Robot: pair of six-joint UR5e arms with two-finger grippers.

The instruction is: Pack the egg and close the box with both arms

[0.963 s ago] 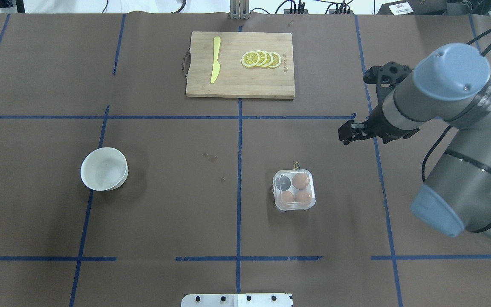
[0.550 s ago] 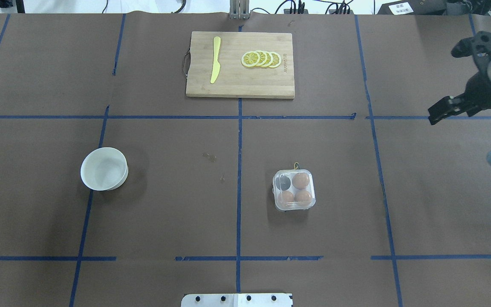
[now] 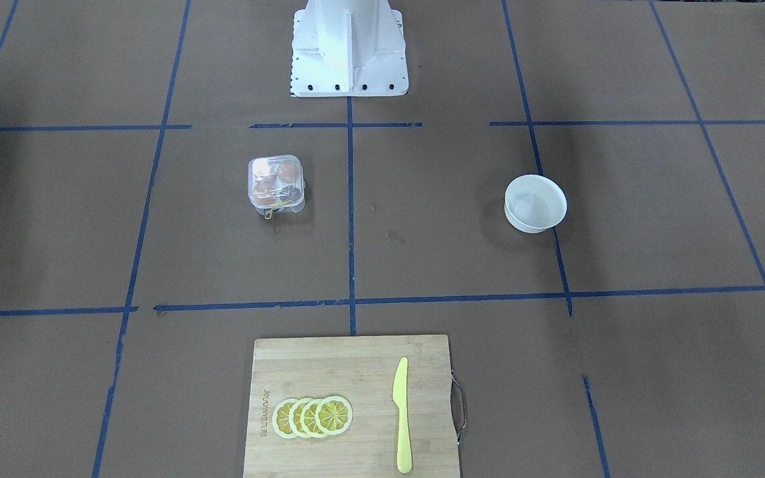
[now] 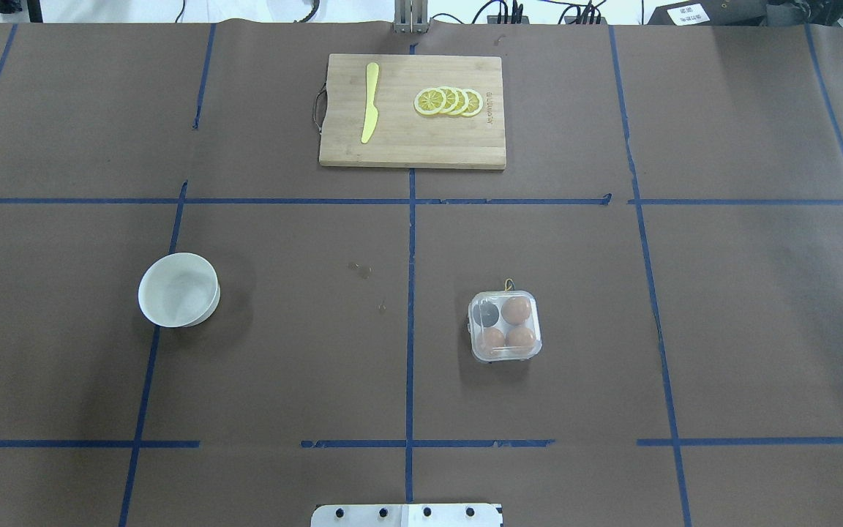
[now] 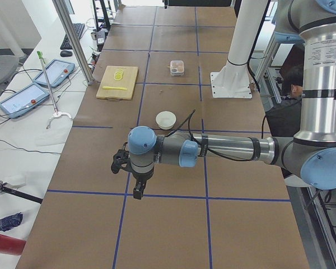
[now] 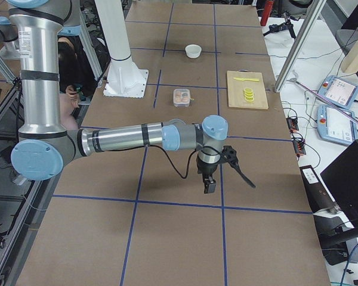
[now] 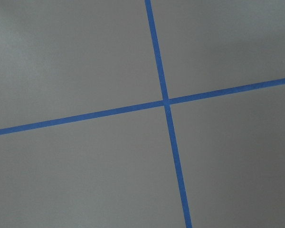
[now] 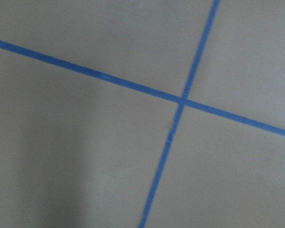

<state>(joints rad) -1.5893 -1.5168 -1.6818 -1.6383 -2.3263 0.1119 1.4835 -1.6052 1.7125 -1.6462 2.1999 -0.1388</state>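
The clear box [image 4: 505, 326] stands right of the table's middle with its lid down; it also shows in the front view [image 3: 276, 184]. Three brown eggs sit in its cells [image 4: 516, 309] and look alike; the far-left cell [image 4: 489, 315] looks dark. A yellow string [image 4: 509, 282] pokes out at the far edge. Neither arm shows in the overhead or front view. The left gripper [image 5: 137, 188] hangs over the table's left end, the right gripper [image 6: 209, 183] over the right end, both far from the box. I cannot tell whether either is open or shut.
A white bowl [image 4: 178, 289] stands on the left half. A wooden cutting board [image 4: 412, 139] at the far edge carries a yellow knife [image 4: 369, 102] and lemon slices [image 4: 449, 101]. The white pedestal [image 3: 349, 46] stands at the robot's side. Both wrist views show only brown table and blue tape.
The right arm has swung away to the right and left the overhead view. The box, eggs and bowl have not moved.
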